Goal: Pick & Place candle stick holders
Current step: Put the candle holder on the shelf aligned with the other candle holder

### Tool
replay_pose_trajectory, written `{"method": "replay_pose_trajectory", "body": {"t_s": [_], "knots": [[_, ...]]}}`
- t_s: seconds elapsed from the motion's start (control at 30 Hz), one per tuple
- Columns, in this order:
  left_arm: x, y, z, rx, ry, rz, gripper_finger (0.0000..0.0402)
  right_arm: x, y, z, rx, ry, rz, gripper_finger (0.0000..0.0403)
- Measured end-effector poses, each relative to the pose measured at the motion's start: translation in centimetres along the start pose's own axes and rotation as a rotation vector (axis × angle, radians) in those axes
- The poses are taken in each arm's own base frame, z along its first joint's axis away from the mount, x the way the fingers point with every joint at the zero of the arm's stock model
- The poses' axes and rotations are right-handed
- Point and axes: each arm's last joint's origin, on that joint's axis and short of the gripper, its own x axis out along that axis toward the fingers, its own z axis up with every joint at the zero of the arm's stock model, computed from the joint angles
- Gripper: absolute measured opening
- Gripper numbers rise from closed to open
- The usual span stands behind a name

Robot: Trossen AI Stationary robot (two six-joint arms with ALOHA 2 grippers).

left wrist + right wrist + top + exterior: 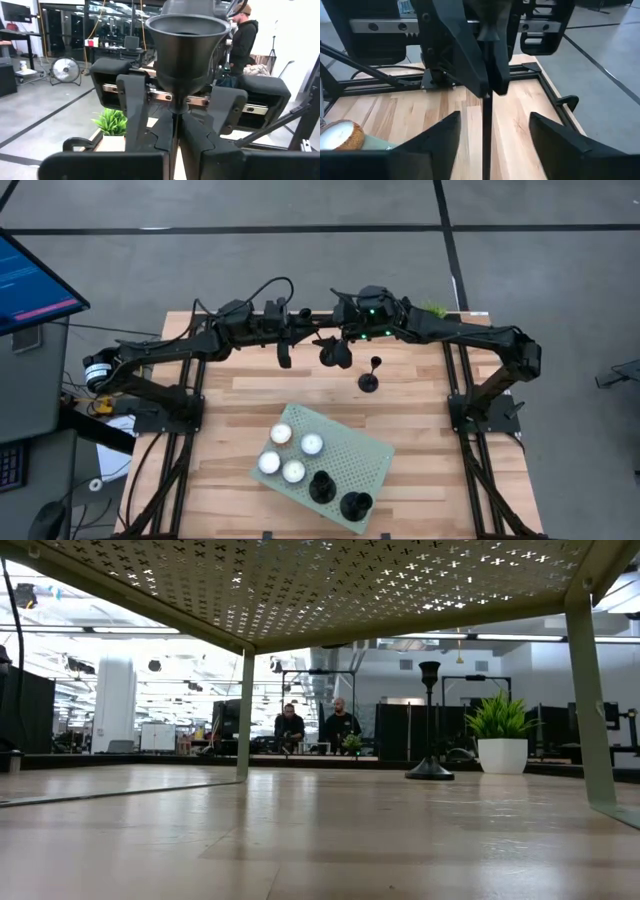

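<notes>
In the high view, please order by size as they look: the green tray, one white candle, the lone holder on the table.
1. Green tray.
2. Lone holder and white candle: about alike from above, so I do not rank them.

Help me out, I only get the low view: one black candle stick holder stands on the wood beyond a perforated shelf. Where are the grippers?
Observer: Both meet in the air over the table. The left gripper is shut on the stem of another candle stick holder.
Operator: And the right one?
Observer: The right gripper is open, with its fingers on either side of that same stem and clear of it.
Operator: What sits on top of the shelf?
Observer: Two more black holders and four white tealight candles stand on the perforated shelf.
</notes>
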Motion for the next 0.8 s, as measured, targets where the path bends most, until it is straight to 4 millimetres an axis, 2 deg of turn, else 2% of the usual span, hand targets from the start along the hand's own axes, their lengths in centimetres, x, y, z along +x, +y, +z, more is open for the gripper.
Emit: {"method": "replay_pose_trajectory", "body": {"t_s": [0.1,0.33,0.5,0.6,0.67,0.8], "knots": [[0.0,0.0,0.0,0.0,-0.001,0.0,0.0012,0.0,-0.2,-0.1,0.011,0.007,-0.002,0.018],[0.0,-0.2,0.0,-0.006,-0.001,-0.005,0.0013,-0.1,-0.2,-0.1,0.007,0.005,0.048,0.0019],[0.1,-0.2,0.0,-0.009,-0.001,-0.009,0.0015,-0.1,-0.2,-0.1,0.006,0.006,0.054,0.0011],[0.1,-0.2,0.1,-0.006,-0.009,-0.011,0.0031,-0.6,-0.1,0.3,0.0,-0.013,0.045,0.0007],[0.0,-0.3,0.2,-0.017,-0.007,-0.032,0.0054,-1.6,0.1,1.2,-0.019,-0.067,0.031,0.0005],[-0.4,-0.6,0.8,-0.068,-0.018,-0.081,0.011,-5.2,0.3,3.1,-0.049,-0.159,-0.013,0.0003]]}}
